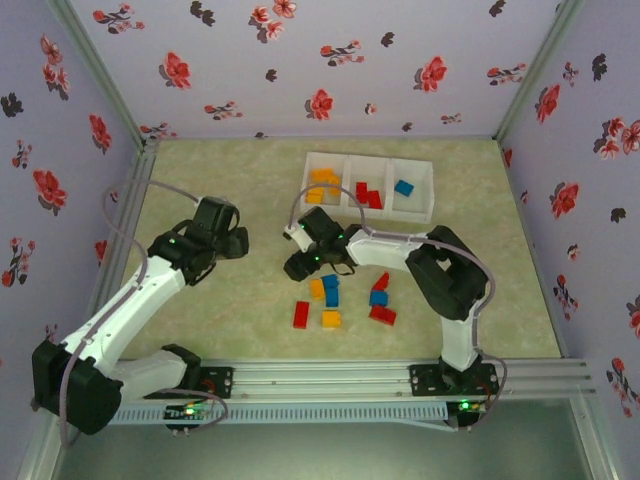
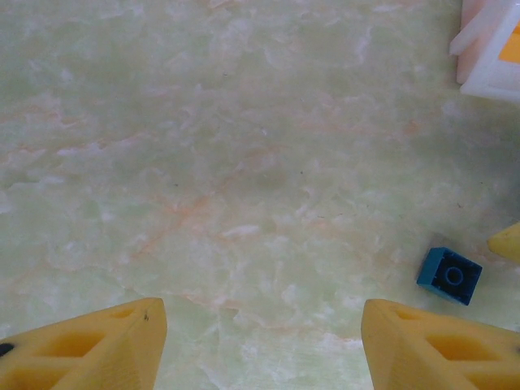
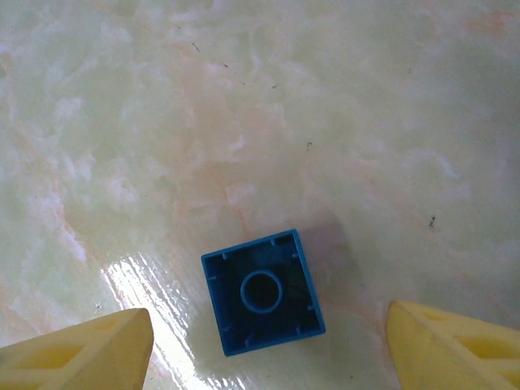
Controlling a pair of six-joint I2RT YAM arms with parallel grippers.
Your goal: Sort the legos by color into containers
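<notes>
Right wrist camera first: the right jaws stood wide open and gripped nothing, with a yellow fingertip [image 3: 81, 357] in each lower corner. Between the two lay a blue lego [image 3: 262, 302], flipped over so its hollow underside and round tube faced up. It rested flat on the desk [image 3: 244, 97], clear of both tips and somewhat nearer the left one.

Over at the left wrist camera, the left jaws were spread somewhat less wide and were just as empty, with fingertips [image 2: 89, 345] low in frame and bare desk between them. Off to the right sat a small blue brick [image 2: 449, 275], and a yellow fingertip of the right jaws poked in at the edge. A white container corner [image 2: 487, 57] showed at the top right.

From the top external camera, the right arm [image 1: 440, 270] reached left across the middle of the desk, and the left arm [image 1: 130, 300] angled up from the near left. The two wrists were near each other but apart. The brick under the right jaws was hard to pick out here, perhaps hidden by the wrist.

Loose pieces clustered below it: an orange one [image 1: 316, 288], a blue one [image 1: 330, 290], a red one [image 1: 300, 314], a yellow one [image 1: 330, 319], and a second blue [image 1: 378, 297] between two reds.

Behind them, the white tray [image 1: 429, 190] held yellow-orange pieces [image 1: 323, 185] in its left compartment, red pieces [image 1: 367, 193] in the middle and one blue piece [image 1: 403, 187] on the right.
</notes>
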